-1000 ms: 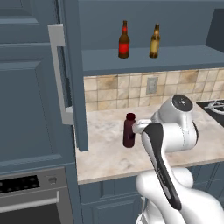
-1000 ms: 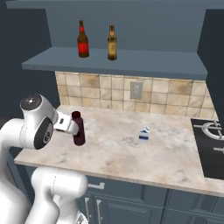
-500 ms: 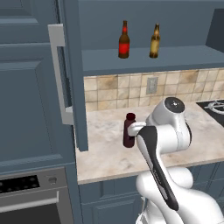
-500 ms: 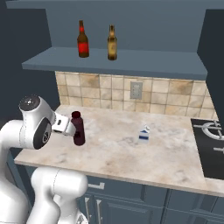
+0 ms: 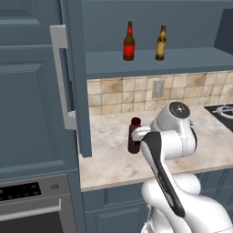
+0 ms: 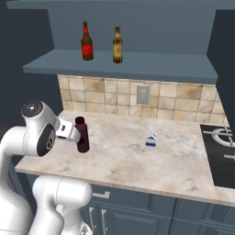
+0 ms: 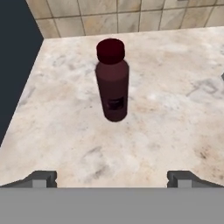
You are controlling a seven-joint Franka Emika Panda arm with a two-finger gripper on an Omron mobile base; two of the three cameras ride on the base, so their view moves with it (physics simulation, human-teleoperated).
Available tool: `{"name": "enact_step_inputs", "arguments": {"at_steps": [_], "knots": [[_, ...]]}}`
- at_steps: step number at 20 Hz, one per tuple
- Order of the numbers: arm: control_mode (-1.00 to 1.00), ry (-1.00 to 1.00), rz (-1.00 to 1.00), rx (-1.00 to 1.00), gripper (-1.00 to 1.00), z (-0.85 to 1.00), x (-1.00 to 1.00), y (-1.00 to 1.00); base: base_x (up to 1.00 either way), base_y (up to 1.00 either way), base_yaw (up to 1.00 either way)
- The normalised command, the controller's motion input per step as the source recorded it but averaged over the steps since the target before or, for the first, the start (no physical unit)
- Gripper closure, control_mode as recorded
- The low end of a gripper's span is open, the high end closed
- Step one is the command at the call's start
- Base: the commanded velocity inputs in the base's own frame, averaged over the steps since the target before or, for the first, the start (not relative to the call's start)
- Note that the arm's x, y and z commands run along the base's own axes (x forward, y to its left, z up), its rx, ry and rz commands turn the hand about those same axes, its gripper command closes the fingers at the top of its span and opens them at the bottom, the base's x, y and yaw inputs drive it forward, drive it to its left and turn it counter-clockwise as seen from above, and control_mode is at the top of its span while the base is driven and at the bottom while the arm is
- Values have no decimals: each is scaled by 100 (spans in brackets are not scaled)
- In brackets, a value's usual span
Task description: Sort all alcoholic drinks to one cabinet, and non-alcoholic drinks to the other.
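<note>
A squat dark maroon bottle, the non-alcoholic drink, stands upright on the marble counter near its left end. My gripper is open and level with the bottle, a short way in front of it, with nothing between its fingers. From the base views the gripper sits right beside the bottle; whether they touch is unclear there. Two slim brown beer bottles stand on the open cabinet shelf above: a red-labelled one and a tan-labelled one.
The cabinet door stands open at the left of the counter. A small blue-and-white carton sits mid-counter. A black stovetop lies at the right end. An oven is below left. The tiled wall backs the counter.
The arm has swung a little to the left, bringing the open gripper closer to the maroon bottle. The bottles have not moved.
</note>
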Motion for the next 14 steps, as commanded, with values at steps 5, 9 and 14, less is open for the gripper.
{"name": "enact_step_inputs", "arguments": {"at_steps": [5,9,14], "knots": [[-100,0,0,-2,-100,-1,35,0,0,0,0],[-100,0,0,-1,-100,-5,31,0,0,0,0],[-100,0,0,0,-100,-8,22,0,0,0,0]]}}
